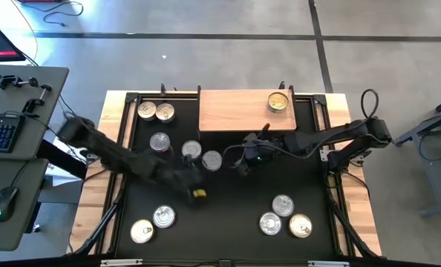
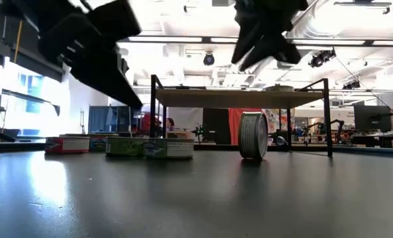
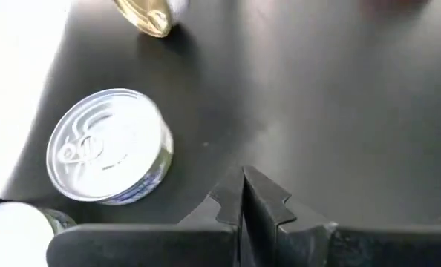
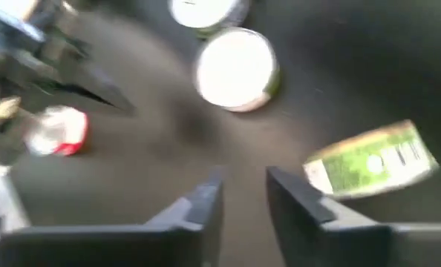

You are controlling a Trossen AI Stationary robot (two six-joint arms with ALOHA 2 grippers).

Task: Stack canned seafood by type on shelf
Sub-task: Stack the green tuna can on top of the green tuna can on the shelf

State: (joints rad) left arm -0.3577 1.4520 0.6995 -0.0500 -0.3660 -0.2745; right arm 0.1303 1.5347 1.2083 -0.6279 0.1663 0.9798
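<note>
The left gripper (image 1: 198, 193) hangs low over the middle of the black worktop (image 1: 228, 215), its jaws pressed together on nothing — the left wrist view shows the two fingers (image 3: 261, 200) meeting edge to edge above bare mat, with a silver-lidded tin (image 3: 109, 144) lying flat close by. The right gripper (image 1: 244, 165) hovers just in front of the shelf (image 1: 246, 111), jaws a little apart and empty. Below it a green-labelled tin (image 2: 253, 136) stands on its edge on the worktop, apart from the fingers. One gold-lidded tin (image 1: 278, 101) sits on the shelf near its right end. The other tins lie scattered — two at the back left corner (image 1: 155, 111), three in front of the shelf's left end (image 1: 187, 147), and groups at the front left (image 1: 154, 225) and front right (image 1: 286, 217).
</note>
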